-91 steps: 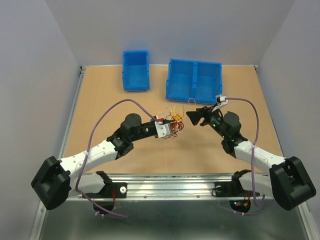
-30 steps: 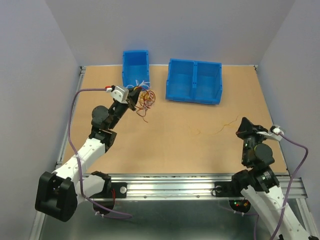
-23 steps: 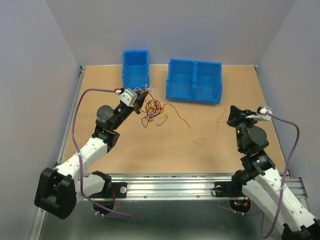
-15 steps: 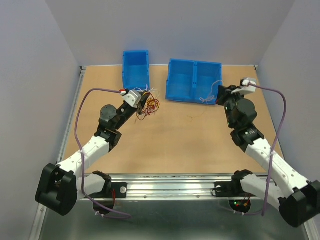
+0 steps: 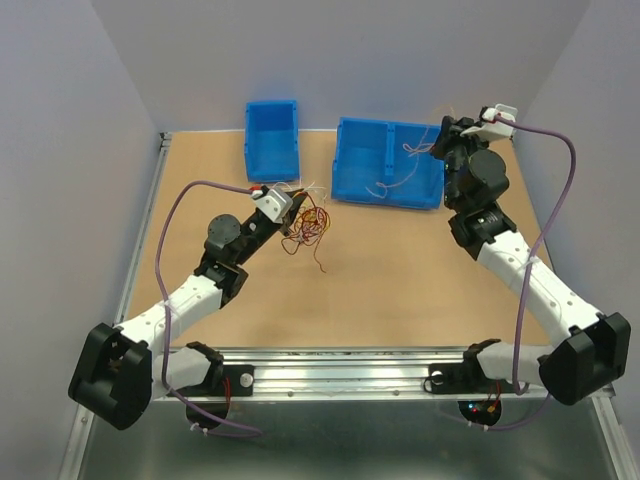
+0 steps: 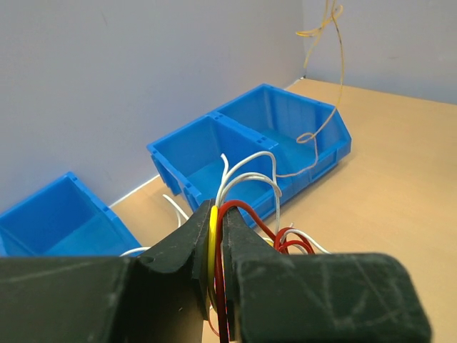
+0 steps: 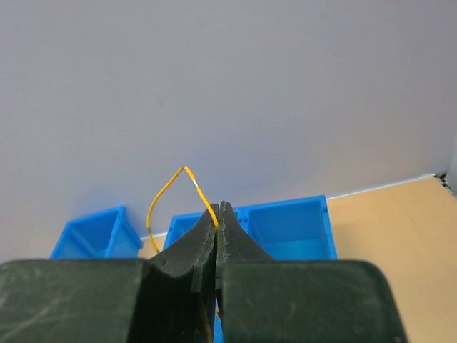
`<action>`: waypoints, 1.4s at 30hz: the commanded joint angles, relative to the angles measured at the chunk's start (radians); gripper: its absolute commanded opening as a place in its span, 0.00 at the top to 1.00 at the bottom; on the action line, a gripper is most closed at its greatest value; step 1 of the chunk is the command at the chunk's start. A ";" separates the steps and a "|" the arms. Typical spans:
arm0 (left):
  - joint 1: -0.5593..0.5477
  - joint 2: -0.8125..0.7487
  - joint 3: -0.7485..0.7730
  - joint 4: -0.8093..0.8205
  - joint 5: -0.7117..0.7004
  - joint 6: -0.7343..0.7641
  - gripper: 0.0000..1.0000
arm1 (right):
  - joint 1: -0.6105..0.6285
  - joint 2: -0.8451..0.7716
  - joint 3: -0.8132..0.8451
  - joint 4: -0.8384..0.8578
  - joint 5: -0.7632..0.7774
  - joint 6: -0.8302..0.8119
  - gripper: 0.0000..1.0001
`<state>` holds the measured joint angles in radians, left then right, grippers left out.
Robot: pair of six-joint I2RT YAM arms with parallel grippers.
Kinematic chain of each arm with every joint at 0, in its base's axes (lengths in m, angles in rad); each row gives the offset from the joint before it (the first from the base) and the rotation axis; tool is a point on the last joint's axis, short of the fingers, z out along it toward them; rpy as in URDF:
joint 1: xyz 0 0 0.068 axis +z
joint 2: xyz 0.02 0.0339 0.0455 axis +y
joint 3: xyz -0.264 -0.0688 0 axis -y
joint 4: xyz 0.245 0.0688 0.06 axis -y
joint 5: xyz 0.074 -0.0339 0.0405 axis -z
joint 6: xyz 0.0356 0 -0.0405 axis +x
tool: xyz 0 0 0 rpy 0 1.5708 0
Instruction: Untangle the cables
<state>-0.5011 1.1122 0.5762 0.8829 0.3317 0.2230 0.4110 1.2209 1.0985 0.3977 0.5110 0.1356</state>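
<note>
Two grips we see — left jaws nearly closed on red/yellow/white cable clump [image 5: 308, 224], held over tabletop [image 5: 400, 270] near small blue bin [image 5: 271, 170]; right jaws pinched fully on single yellow wire [image 7: 166, 193], high above double blue bin [image 5: 415, 195].

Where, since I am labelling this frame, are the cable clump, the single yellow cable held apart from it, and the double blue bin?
cable clump [image 5: 311, 222]: top view, on the red and yellow loops at its middle.
yellow cable [image 7: 183, 168]: right wrist view, on the top of its loop.
double bin [image 5: 420, 197]: top view, on its near wall.
</note>
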 commanded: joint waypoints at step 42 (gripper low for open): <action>-0.057 0.009 0.022 0.024 -0.053 0.053 0.81 | -0.100 0.537 0.210 0.110 -0.071 0.048 1.00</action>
<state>-0.5499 1.1690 0.5617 0.8539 0.2840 0.2611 0.3187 1.6764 1.1866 0.6659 0.5335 0.0608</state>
